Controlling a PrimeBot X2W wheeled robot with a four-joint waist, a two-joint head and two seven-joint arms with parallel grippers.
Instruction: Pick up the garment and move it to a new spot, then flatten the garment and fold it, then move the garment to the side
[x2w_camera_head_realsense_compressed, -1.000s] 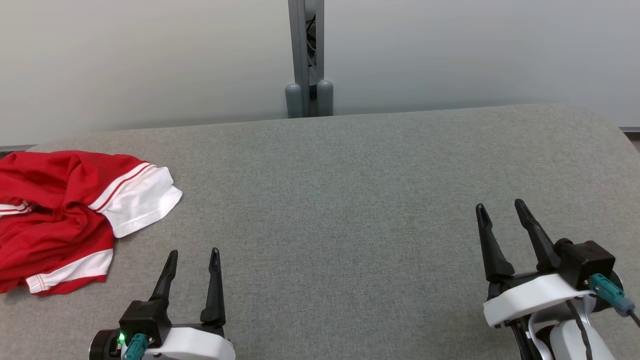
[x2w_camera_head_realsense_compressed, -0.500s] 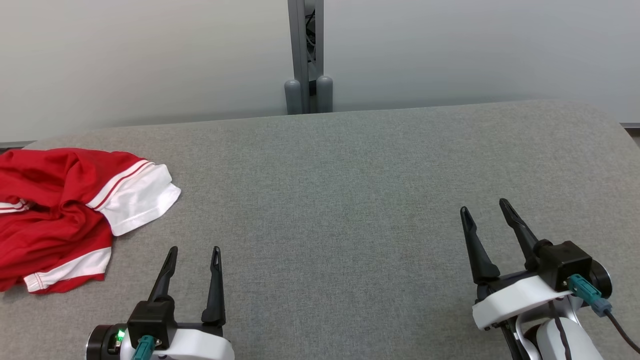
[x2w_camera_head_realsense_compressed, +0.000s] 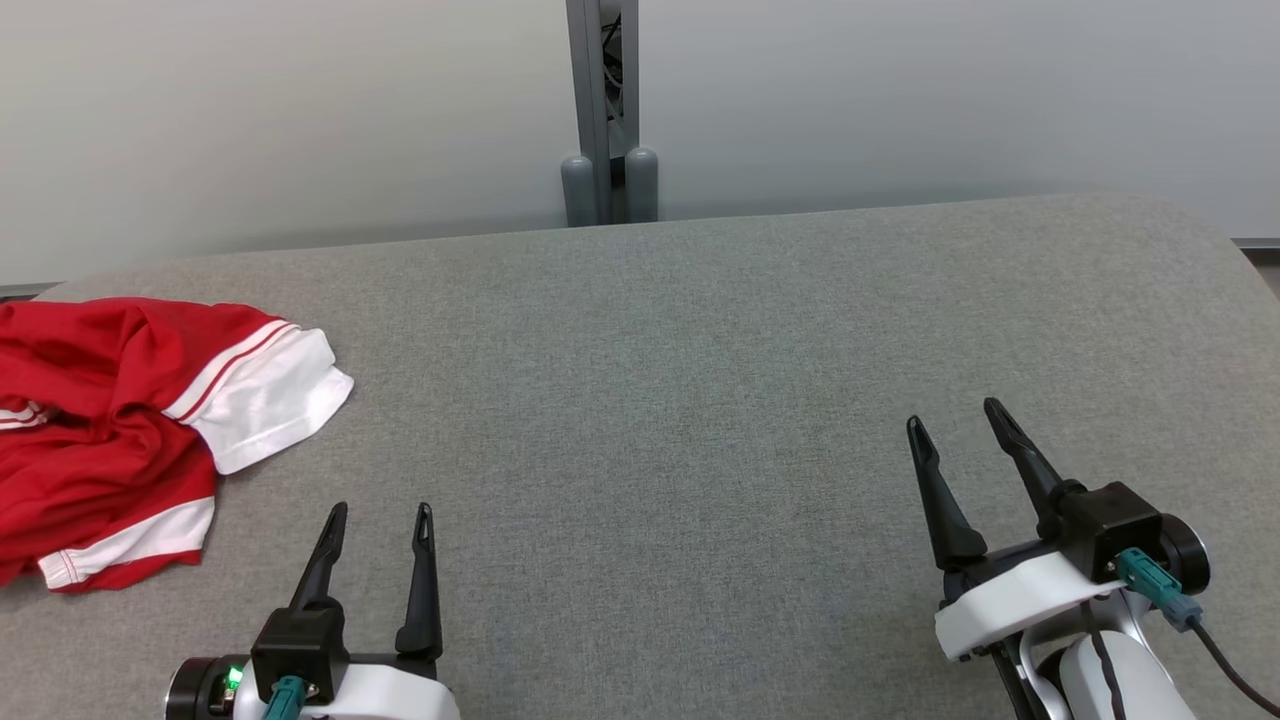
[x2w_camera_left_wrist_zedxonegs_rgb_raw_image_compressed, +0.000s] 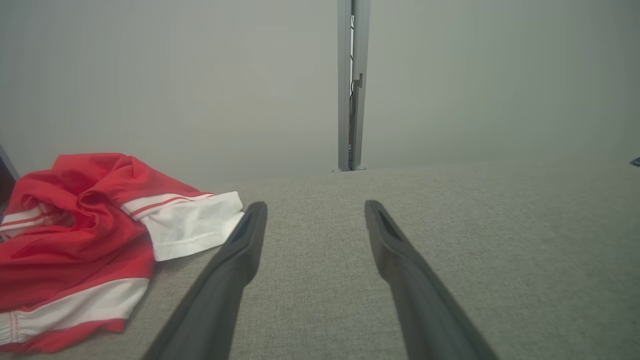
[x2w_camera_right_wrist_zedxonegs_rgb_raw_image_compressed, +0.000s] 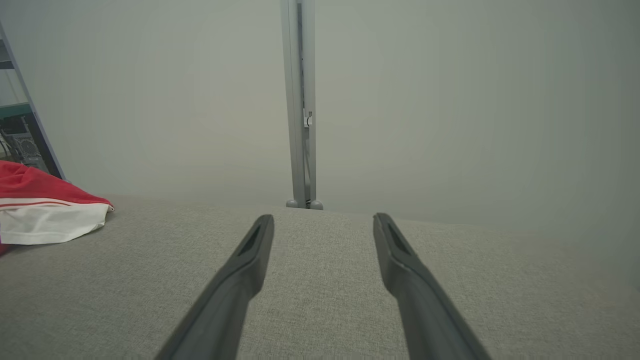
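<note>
1. Garment (x2w_camera_head_realsense_compressed: 110, 430): a red shirt with white bands lies crumpled at 9 o'clock on the grey tabletop (x2w_camera_head_realsense_compressed: 660, 400), and part of it runs past the edge of the head view. Its bunched, overlapping folds indicate that no flattening has been done. The pick-up step is judged not yet begun.
2. White sleeve (x2w_camera_head_realsense_compressed: 270, 400): it projects from the heap toward 3 o'clock and lies fairly flat. As the part nearest the left arm, it is probably the handiest place to pinch.
3. Left end effector (x2w_camera_head_realsense_compressed: 382, 510): at 7 o'clock, its two dark fingers are spread wide with nothing between them and point toward 12 o'clock. The garment lies at its 10 o'clock, near but not touching. The wide spread suits closing on loose cloth.
4. Right end effector (x2w_camera_head_realsense_compressed: 952, 412): at 4 o'clock, its fingers are likewise spread wide and empty, and lean toward 11 o'clock. It is well apart from the garment over bare tabletop, and is judged to be standing ready. Neither set of fingers touches the surface.
5. Bare tabletop: the stretch from the centre to 3 o'clock carries nothing, leaving room for the new spot and for spreading the shirt.
6. Post (x2w_camera_head_realsense_compressed: 600, 110): a grey upright at 12 o'clock, behind the far edge and against the pale wall (x2w_camera_head_realsense_compressed: 950, 90), outside the work area.
</note>
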